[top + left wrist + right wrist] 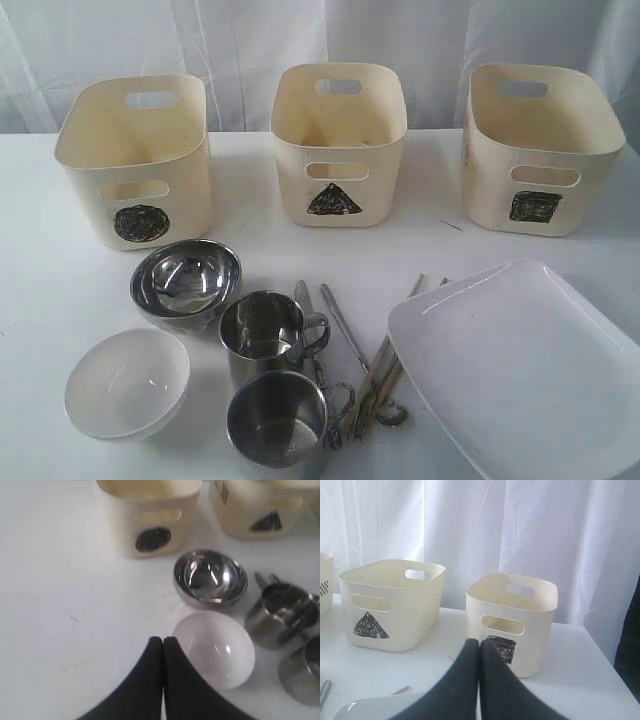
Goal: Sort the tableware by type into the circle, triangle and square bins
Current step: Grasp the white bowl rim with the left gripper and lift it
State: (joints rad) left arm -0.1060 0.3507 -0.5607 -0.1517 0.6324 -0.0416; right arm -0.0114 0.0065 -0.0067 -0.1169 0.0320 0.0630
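Observation:
Three cream bins stand along the back: circle bin, triangle bin and square bin. In front lie a steel bowl, a white bowl, two steel cups, steel cutlery, wooden chopsticks and a large white square plate. Neither gripper shows in the exterior view. My left gripper is shut and empty, hovering beside the white bowl. My right gripper is shut and empty, facing the square bin.
A white curtain hangs behind the bins. The white table stretches bare to the left of the bowls. In the right wrist view, the plate's corner lies below the fingers and the table's edge falls away on the right.

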